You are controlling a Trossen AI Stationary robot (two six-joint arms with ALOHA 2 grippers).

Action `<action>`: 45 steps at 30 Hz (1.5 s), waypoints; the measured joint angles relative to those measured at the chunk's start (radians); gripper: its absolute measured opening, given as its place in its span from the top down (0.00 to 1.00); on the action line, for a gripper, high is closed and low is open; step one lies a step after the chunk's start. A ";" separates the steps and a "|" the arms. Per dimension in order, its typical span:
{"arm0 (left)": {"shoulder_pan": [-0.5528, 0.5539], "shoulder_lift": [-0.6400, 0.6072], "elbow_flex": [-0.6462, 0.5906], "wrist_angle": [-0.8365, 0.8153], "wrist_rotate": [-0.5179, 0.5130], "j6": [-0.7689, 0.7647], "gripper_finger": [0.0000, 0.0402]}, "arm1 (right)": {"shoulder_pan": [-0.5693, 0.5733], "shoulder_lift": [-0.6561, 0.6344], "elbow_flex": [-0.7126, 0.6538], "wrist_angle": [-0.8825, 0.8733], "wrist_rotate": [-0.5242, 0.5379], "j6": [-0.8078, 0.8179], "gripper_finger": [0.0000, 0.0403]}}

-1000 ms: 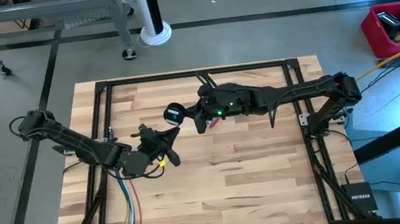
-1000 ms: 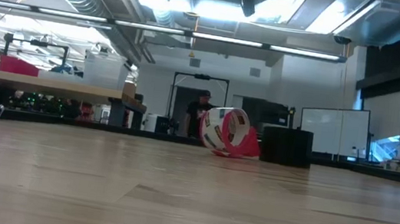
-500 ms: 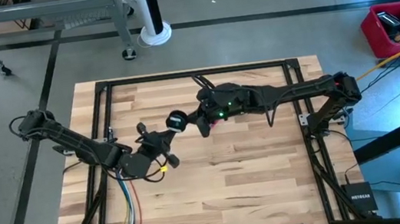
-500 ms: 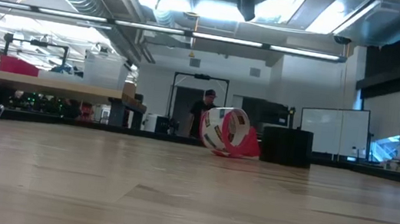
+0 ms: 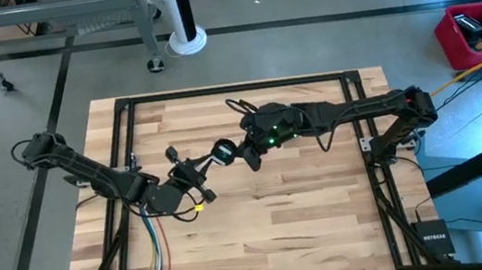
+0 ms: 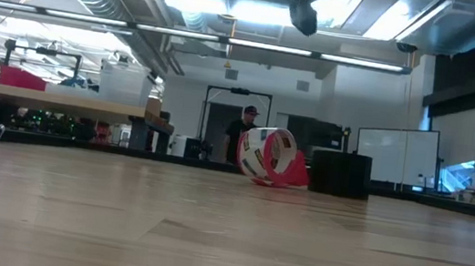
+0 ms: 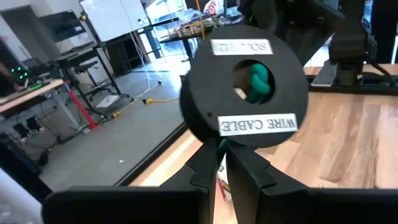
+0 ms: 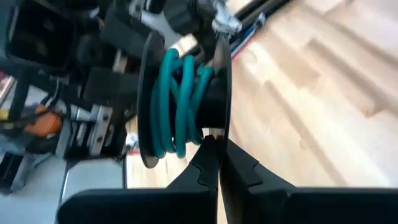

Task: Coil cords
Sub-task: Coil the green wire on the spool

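Above the middle of the bench [image 5: 261, 216], the left gripper [image 7: 217, 165] and right gripper [image 8: 213, 155] meet at a small black spool [image 5: 222, 151] wound with green cord [image 8: 180, 102] — each gripper's jaws nearly together, pinching the spool's rim. Farther off, a red-and-white tape roll [image 6: 273, 157] stands near the bench's far edge.

I see black spool [image 5: 222, 151] with green cord [image 8: 180, 102] shifted since a second ago: further from table's far edge, toward right arm. Right gripper [image 5: 245, 152] moved with it, further toward near edge. Left gripper stayed near spool, fingers [image 7: 208, 168] parted slightly around thin green strand. Person in doorway [image 6: 240, 132] stepped a bit rightward in low view.
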State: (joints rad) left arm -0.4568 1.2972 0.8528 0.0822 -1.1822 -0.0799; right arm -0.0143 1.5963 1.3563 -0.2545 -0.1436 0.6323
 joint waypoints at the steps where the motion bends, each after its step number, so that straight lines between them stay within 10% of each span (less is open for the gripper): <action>1: 0.000 0.000 0.000 0.000 0.006 0.006 0.94 | 0.000 0.000 0.000 -0.012 -0.015 0.000 1.00; 29: 0.013 -0.002 0.002 -0.006 0.084 -0.140 0.93 | 0.001 0.002 -0.003 -0.140 -0.041 -0.005 1.00; 45: 0.154 -0.021 0.000 -0.188 0.609 -0.535 0.59 | 0.002 0.002 -0.002 -0.138 -0.002 -0.011 1.00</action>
State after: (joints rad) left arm -0.3033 1.2762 0.8532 -0.1054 -0.5735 -0.6149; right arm -0.0124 1.5982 1.3544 -0.3925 -0.1452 0.6215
